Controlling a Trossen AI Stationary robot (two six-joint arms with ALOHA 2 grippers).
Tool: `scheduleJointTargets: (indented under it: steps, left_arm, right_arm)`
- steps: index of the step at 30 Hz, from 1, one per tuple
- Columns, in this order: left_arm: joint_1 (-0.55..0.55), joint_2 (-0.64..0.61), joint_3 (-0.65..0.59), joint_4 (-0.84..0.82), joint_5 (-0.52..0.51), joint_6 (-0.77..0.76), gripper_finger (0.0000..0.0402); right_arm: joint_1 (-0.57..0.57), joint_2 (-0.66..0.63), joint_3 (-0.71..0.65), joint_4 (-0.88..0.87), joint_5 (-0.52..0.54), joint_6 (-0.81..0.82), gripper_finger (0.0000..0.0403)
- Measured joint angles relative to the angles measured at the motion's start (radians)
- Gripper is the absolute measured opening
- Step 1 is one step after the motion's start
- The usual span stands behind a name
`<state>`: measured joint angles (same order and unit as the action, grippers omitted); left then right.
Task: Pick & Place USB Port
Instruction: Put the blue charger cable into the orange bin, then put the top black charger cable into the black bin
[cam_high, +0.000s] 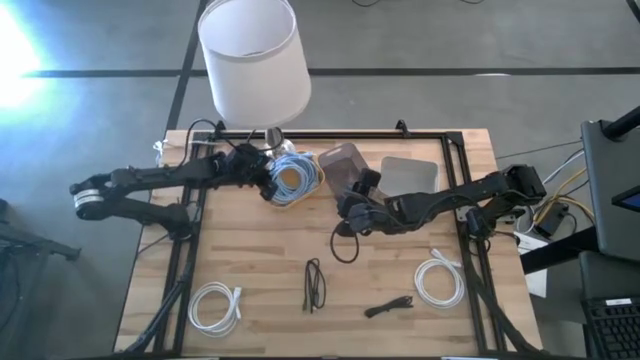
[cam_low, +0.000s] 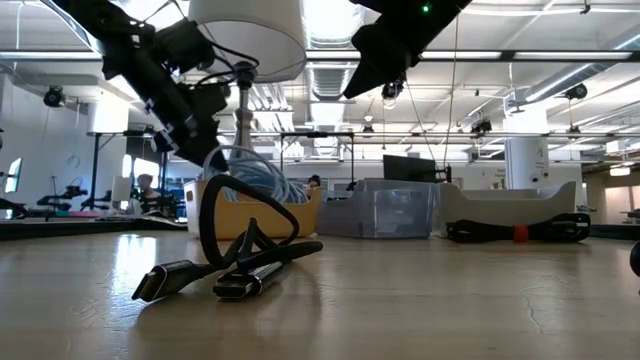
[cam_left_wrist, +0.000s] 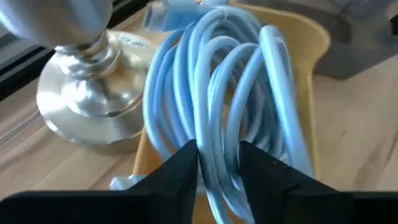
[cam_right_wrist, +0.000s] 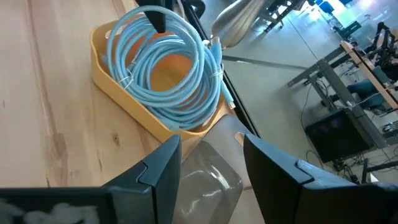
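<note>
Blue cable coil (cam_left_wrist: 217, 93), glossy, pinched by left hand (cam_left_wrist: 219, 163) over yellow tray (cam_right_wrist: 124, 99); right hand (cam_right_wrist: 211, 165) spread.

The left gripper (cam_left_wrist: 219, 163) pinched strands of a coiled light-blue cable (cam_left_wrist: 217, 93) between its dark fingers (cam_left_wrist: 180, 171), the coil lying in a yellow tray (cam_left_wrist: 311, 43) just beside a silver lamp base (cam_left_wrist: 87, 93).

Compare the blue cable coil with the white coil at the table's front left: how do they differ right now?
The blue cable coil sits in the yellow tray; the white coil lies on the bare table. The left pincer is shut on the blue coil's strands; nothing touches the white coil. The blue coil looks bulkier, with more loops. Both are wound into rough rings. The right pincer hangs open beside the tray.
</note>
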<state>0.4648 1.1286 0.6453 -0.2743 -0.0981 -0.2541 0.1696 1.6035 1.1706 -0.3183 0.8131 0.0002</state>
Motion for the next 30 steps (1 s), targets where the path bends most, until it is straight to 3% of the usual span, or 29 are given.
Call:
scheduleJointTargets:
  steps: [10, 18, 23, 26, 30]
  left_arm:
    - [0.0, -0.036, 0.0, -0.178, -0.13, -0.009, 0.0167]
    - [-0.002, -0.147, 0.0, -0.188, -0.138, -0.009, 0.0167]
    - [-0.002, -0.228, 0.0, -0.186, -0.138, -0.009, 0.0167]
    - [-0.002, -0.267, 0.0, -0.186, -0.139, -0.009, 0.0167]
    - [-0.003, -0.298, 0.0, -0.175, -0.138, -0.013, 0.0165]
  right_arm:
    - [0.0, 0.0, 0.0, -0.025, 0.0, 0.0, 0.0171]
    - [0.0, 0.0, 0.0, -0.052, -0.008, 0.05, 0.0171]
    - [0.0, 0.0, 0.0, -0.088, -0.068, 0.062, 0.0171]
    - [0.0, 0.0, 0.0, -0.147, -0.115, 0.12, 0.0171]
    - [0.0, 0.0, 0.0, -0.352, -0.188, 0.266, 0.0171]
